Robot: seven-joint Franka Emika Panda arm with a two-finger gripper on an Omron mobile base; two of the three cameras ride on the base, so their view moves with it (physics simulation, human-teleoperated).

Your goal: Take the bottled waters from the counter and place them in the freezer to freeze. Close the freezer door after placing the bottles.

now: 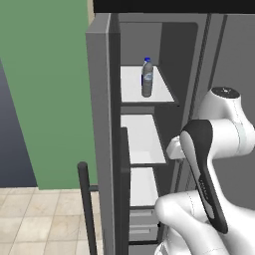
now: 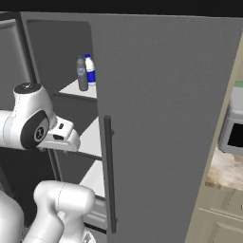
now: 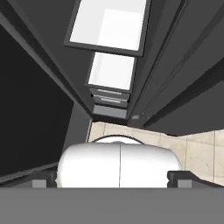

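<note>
Here the freezer [image 1: 149,99] stands open before the arm, its freezer door [image 1: 102,139] swung wide and well apart from the claw [image 3: 112,178], with the dark bar handle [image 1: 85,209] seen edge-on. Inside, white shelves [image 3: 111,26] lie ahead of the claw and grey drawers [image 3: 109,98] just beyond them, as the hand view shows. On the top shelf [image 1: 162,87], well above the claw, the bottled waters stand upright side by side: the grey bottle [image 2: 82,73] and the white, blue-labelled bottle [image 2: 89,70]. The claw's fingertips [image 3: 177,177] stand fully apart, clamped on nothing.
</note>
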